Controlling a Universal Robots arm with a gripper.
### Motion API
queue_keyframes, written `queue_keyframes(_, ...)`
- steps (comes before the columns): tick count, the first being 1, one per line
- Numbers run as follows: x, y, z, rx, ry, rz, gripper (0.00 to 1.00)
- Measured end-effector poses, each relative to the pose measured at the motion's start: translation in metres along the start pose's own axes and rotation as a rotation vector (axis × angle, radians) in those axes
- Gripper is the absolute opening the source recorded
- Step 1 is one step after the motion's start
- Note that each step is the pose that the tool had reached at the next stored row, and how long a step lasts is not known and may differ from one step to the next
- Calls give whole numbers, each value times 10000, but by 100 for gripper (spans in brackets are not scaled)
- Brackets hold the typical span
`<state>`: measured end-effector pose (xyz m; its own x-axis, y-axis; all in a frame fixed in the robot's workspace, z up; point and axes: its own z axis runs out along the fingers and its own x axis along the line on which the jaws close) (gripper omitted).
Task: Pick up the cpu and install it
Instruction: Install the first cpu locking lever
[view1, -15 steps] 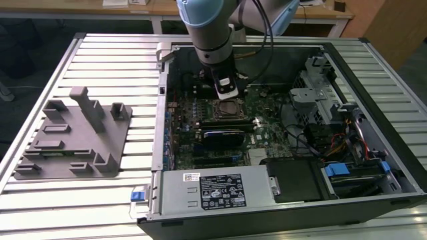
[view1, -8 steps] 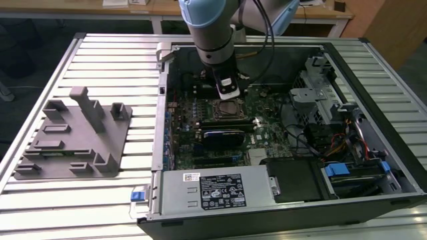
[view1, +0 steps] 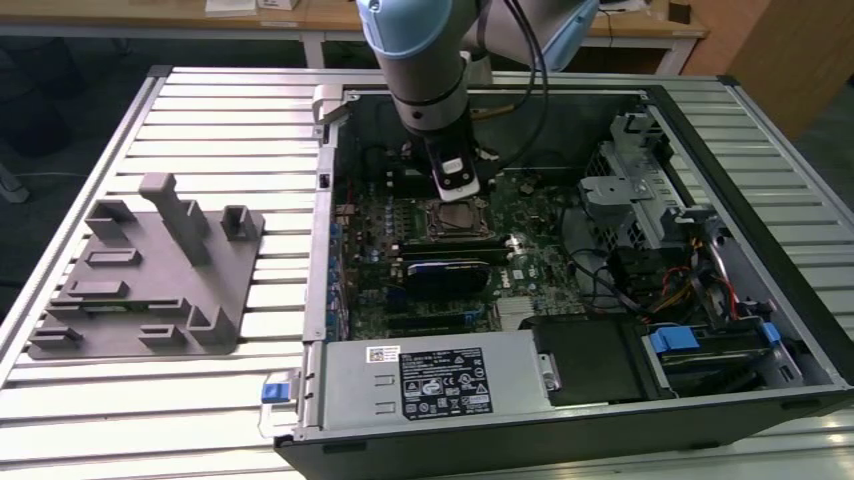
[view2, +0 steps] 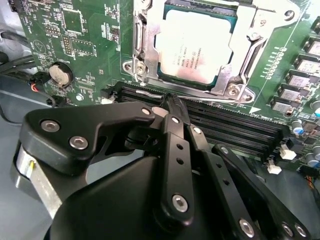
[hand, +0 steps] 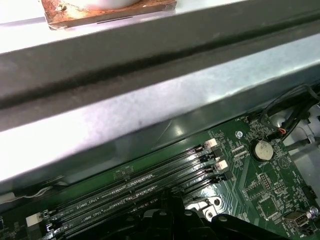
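The cpu (view2: 195, 47) is sitting flat in its socket on the motherboard (view2: 85, 45), framed by the metal retention bracket (view2: 145, 55), with its silver top showing. In the second wrist view the gripper (view2: 172, 102) is hovering just beside the socket, over the black memory slots (view2: 235, 127), its fingers (view2: 175, 115) pressed together into one closed tip and carrying nothing. In the exterior view the arm (view1: 427, 70) is reaching down into the open computer case (view1: 747, 200), and the gripper (view1: 458, 190) is hanging just behind the cpu (view1: 458, 216). A round coin battery (view2: 60, 74) is lying well apart from the socket. The exterior view is also showing the grey fixture tray (view1: 147, 280) resting on the slatted tabletop (view1: 200, 130), outside the case toward the exterior view's left, and the power supply (view1: 427, 380) at the case's near edge. The first wrist view is showing the memory slots (hand: 135, 195) beneath a case wall (hand: 150, 115).
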<state>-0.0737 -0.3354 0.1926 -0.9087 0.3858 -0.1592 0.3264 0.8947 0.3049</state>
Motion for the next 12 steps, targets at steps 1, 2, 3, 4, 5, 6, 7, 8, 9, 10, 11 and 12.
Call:
queue_keyframes(1,0,-1,3,1,-1,0,11)
queue_keyframes(2,1,-2,5,3,-1,-1,11)
queue_keyframes(3,1,-3,7,5,-2,-1,11)
queue_keyframes(4,2,-4,9,7,-3,-1,11)
queue_keyframes(5,2,-4,11,9,-4,-2,11)
queue_keyframes(6,2,-6,12,12,-5,-2,11)
queue_keyframes(7,2,-7,14,16,-6,-3,11)
queue_keyframes(8,2,-8,16,20,-8,-4,11)
queue_keyframes(9,2,-9,18,27,-11,-6,11)
queue_keyframes(10,2,-10,20,34,-13,-9,11)
queue_keyframes(11,2,-11,22,42,-16,-12,11)
queue_keyframes(12,2,-13,24,50,-18,-14,11)
